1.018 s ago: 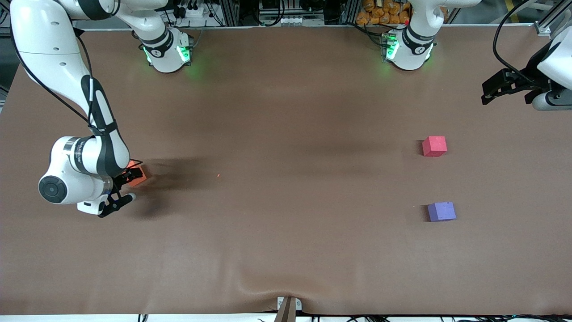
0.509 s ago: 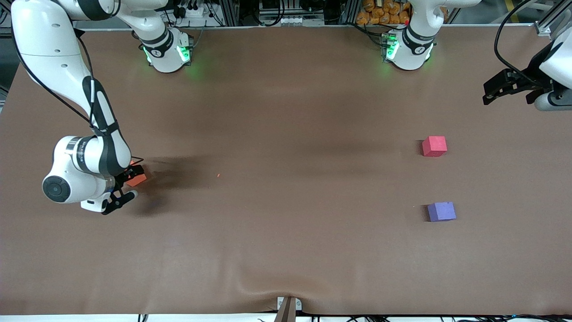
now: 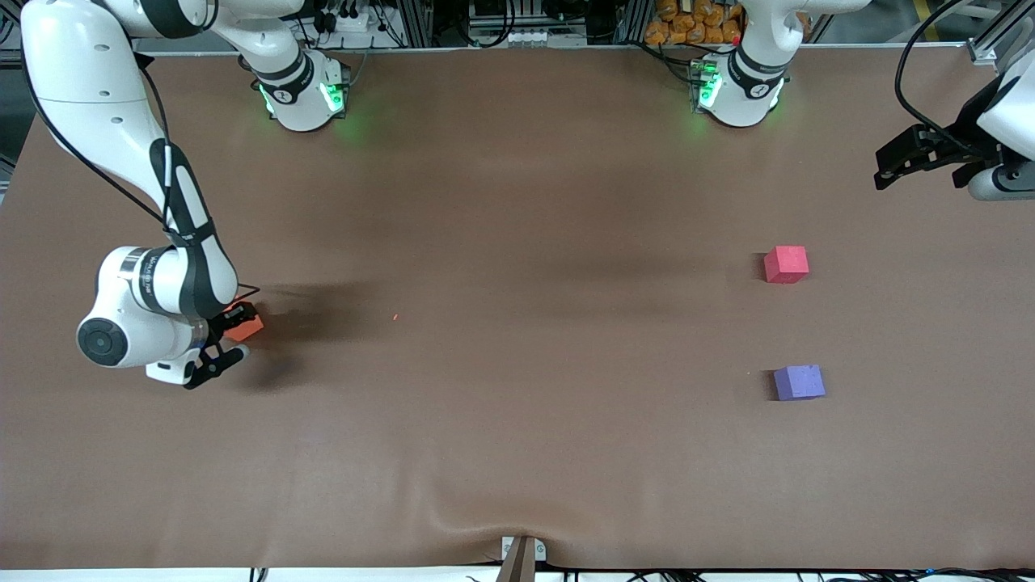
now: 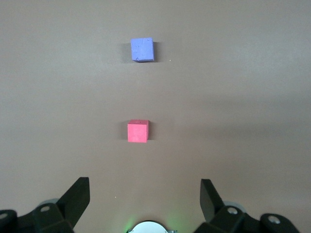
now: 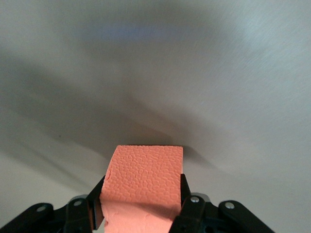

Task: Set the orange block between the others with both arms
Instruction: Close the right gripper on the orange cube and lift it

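So the brown table (image 3: 517,420) is mostly bare and the two big white arms are at its two ends. The right arm (image 3: 154,242) is bent down low at its own end, and the left arm (image 3: 1003,121) is just parked high up near the table's edge at its end, waiting.

What's new: over the last second the right gripper (image 5: 141,194) went from wide open to clamped on the orange block (image 3: 245,326). In the right wrist view the fingers (image 5: 187,206) press both sides of the cube. It seems to sit on the table still, at the right arm's end.

The left gripper (image 4: 145,196) is spread wide, holding nothing.

The pinkish-red cube (image 3: 786,263) and the purple cube (image 3: 799,381) sit well apart from the block, toward the left arm's end, red farther from the camera, with a gap between.

My read: grab done, so lift and carry come next, probably a handoff.
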Available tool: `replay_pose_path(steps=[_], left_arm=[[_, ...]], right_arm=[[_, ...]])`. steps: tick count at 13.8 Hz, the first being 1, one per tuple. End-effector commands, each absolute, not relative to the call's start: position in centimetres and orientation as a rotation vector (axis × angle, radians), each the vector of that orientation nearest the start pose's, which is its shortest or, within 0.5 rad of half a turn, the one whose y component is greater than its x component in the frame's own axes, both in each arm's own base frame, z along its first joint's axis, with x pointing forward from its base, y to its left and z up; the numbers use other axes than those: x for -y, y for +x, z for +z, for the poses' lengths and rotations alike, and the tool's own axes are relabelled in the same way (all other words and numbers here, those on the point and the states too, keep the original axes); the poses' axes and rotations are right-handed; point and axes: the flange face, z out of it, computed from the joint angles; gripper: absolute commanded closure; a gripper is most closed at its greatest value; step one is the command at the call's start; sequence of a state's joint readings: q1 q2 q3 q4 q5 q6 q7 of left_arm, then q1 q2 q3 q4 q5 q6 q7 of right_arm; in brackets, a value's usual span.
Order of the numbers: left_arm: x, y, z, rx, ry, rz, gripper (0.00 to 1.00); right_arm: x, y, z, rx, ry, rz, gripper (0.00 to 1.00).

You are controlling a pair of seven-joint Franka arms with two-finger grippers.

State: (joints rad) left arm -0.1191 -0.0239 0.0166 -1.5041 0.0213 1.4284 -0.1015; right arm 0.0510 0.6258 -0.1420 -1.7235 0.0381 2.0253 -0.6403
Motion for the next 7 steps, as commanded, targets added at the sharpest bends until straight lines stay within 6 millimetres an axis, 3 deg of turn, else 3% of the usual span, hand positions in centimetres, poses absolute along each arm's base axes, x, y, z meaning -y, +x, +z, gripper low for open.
replay_pose_path(steps=[1, 3, 7], left_arm=[[5.4, 52.8, 66.1, -0.033, -3.109, 0.074, 0.0], [5.6, 52.9, 66.1, -0.038, -3.109, 0.069, 0.0], [5.8, 52.9, 66.1, -0.042, -3.109, 0.069, 0.0]], right_arm=[[3.6, 65.7, 24.5, 0.804, -2.937, 0.33, 0.8], [0.2, 66.5, 26.8, 0.657, -2.873, 0.202, 0.79], [-12.6, 65.6, 28.9, 0.324, -2.861, 0.207, 0.79]])
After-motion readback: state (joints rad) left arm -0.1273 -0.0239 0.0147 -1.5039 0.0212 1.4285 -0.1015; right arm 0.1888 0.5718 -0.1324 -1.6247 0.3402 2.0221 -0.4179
